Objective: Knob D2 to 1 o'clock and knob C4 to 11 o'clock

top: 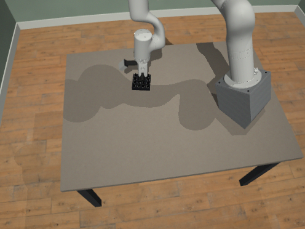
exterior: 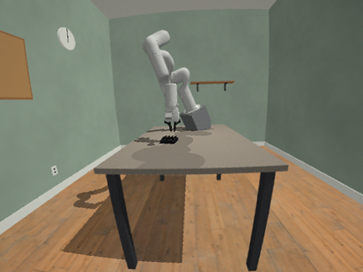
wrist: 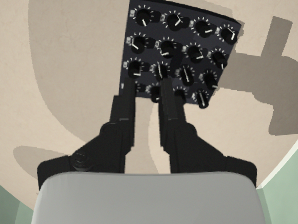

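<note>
The black knob box [top: 136, 86] [exterior: 169, 141] [wrist: 180, 36] stands on the table [top: 154, 138] at its far left part. It carries four rows of small black knobs with white lines. In the wrist view it appears turned at an angle. My gripper [top: 142, 74] [exterior: 173, 128] [wrist: 147, 93] points straight down and hangs a little above the box, over the row of knobs nearest to the wrist camera. The fingers stand a narrow gap apart with nothing between them. The fingertips cover parts of two knobs in the wrist view. The printed names are too small to read.
The arm's grey base block [top: 246, 95] [exterior: 196, 119] stands on the table at the right rear. A wall shelf [exterior: 213, 83] hangs behind the table. Wooden floor lies all around.
</note>
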Controlling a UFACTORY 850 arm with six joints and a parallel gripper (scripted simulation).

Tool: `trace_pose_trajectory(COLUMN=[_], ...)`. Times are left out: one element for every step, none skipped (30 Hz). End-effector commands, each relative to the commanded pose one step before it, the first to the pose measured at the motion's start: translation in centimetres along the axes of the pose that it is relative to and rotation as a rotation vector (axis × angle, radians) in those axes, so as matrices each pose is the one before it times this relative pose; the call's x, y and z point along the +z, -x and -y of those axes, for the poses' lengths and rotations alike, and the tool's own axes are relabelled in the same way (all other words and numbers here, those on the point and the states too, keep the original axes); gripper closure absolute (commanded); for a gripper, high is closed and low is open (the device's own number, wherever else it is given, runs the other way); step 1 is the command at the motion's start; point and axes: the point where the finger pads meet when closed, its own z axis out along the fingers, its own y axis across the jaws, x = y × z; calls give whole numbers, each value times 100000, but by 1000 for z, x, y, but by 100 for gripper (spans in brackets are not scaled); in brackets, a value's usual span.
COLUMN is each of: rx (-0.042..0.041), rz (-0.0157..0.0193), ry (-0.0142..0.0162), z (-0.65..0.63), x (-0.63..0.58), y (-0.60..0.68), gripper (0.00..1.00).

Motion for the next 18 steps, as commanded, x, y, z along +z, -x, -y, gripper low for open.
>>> trace_pose_trajectory(rx=[-15176,-3120,0,0,-6921,-3921,-1746,-2306,-2980,-3191,-3119,-3122,-3086,-3118,-3091,-3117,-3090,-3118], rz=[3414,-2,0,0,-7,-5,-2,-3,-5,-5,-6,-6,-6,-7,-7,-8,-8,-9], ry=[410,-8,0,0,-19,-11,-5,-7,-9,-9,-9,-9,-9,-9,-9,-9,-9,-9], z=[60,9,0,0,18,7,2,2,2,1,0,-1,-3,-4,-5,-6,-7,-9], x=[-107,-16,0,0,-35,-20,-9,-12,-15,-16,-16,-16,-16,-16,-16,-16,-16,-16], y=[-257,-41,0,0,-93,-53,-24,-31,-41,-44,-43,-43,-42,-43,-42,-42,-42,-42], gripper=[81,81,81,81,81,81,81,81,81,81,81,81,81,81,81,81,81,81])
